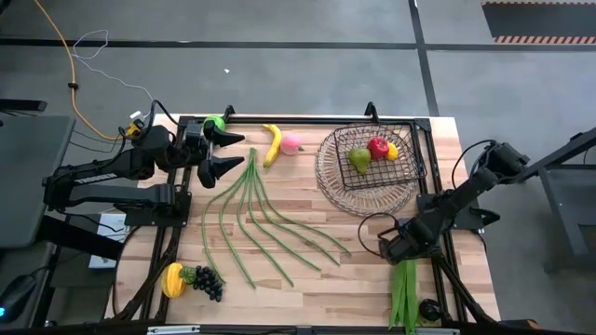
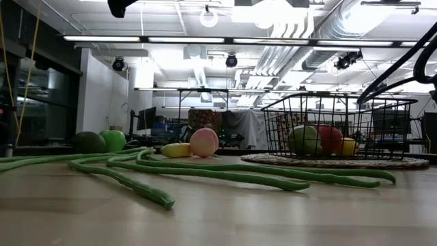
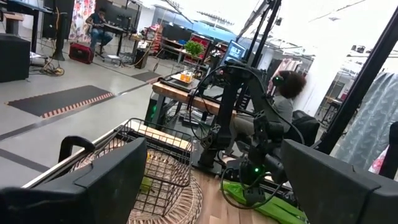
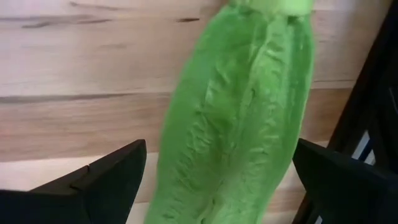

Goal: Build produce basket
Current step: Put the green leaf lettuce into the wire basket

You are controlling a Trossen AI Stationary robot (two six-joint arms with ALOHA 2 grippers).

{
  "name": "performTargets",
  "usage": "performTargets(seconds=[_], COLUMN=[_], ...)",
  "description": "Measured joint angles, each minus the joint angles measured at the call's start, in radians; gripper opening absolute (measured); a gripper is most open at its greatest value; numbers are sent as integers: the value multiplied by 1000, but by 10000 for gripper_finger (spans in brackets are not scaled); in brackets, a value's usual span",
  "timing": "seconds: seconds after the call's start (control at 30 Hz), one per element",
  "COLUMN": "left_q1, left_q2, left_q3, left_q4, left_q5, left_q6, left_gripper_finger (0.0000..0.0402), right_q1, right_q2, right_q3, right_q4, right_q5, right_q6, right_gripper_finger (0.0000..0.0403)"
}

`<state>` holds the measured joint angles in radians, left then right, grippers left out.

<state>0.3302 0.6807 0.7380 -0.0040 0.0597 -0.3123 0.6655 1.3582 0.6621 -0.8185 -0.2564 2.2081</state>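
My left gripper [image 1: 226, 154] hangs open above the table's far left part, near the green apple [image 1: 214, 123] and the dark avocado [image 2: 89, 142]. The banana [image 1: 271, 144] and pink peach [image 1: 291, 142] lie beside them. Long green beans [image 1: 261, 219] fan out over the middle. A black wire basket [image 1: 414, 154] stands on a round brownish wire dish [image 1: 335, 181] and holds the pear [image 1: 359, 160], a red fruit [image 1: 378, 146] and a yellow one [image 1: 392, 151]. My right gripper [image 4: 221, 162] is open over the leafy greens [image 4: 236, 112], a finger on either side.
Dark grapes [image 1: 207, 281] and a yellow fruit [image 1: 174, 279] lie at the near left corner. The greens [image 1: 404, 293] reach to the near right edge. Black frame rails [image 1: 438, 186] run along both table sides. Bare wood lies between the beans and the greens.
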Motion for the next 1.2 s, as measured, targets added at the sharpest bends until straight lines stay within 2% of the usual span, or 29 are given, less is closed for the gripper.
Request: performTargets(seconds=[0.13,0.4,0.63,0.77,1.2], left_q1=[0,0,0,0,0], left_q2=[0,0,0,0,0], left_q3=[0,0,0,0,0], left_q4=[0,1,1,1,1], left_q5=[0,0,0,-1,-4], left_q6=[0,0,1,1,1], left_gripper_finger=[355,355,355,355,355], right_q1=[0,3,3,3,2], right_q2=[1,5,5,5,-12], right_q3=[-3,-85,-89,-89,-89], right_q4=[23,178,183,186,199], right_q5=[-12,-54,-98,-118,-118], right_q6=[-6,35,10,-8,-10], right_gripper_finger=[387,386,366,336,198])
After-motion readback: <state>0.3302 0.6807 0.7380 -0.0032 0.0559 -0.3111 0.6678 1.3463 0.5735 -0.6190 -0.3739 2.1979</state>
